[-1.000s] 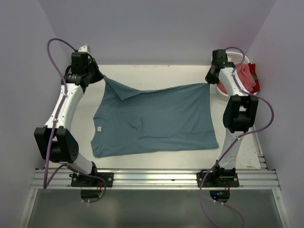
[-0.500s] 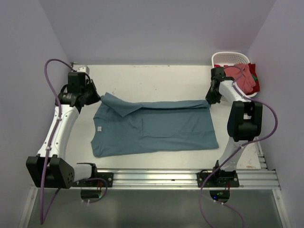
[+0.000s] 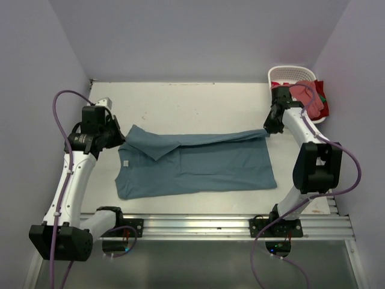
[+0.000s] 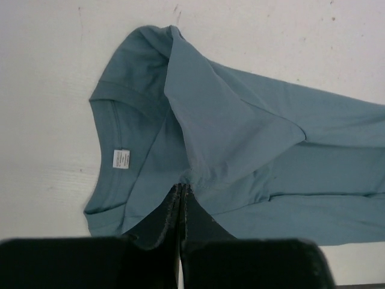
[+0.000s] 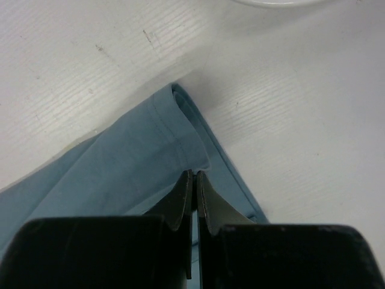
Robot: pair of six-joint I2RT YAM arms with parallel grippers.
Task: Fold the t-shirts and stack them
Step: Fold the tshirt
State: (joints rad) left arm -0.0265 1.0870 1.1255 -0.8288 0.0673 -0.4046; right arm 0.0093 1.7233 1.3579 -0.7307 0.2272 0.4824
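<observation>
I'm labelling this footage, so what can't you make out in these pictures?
Top view: the right arm covers part of the pink shirt.
Left wrist view: the blue shirt runs off the right edge.
Right wrist view: the basket is only a sliver at the top.

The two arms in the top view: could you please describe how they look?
Both the left arm and right arm have slim white links with bulky black joint housings. A purple cable loops along each one. The left gripper and right gripper are narrow and black.
</observation>
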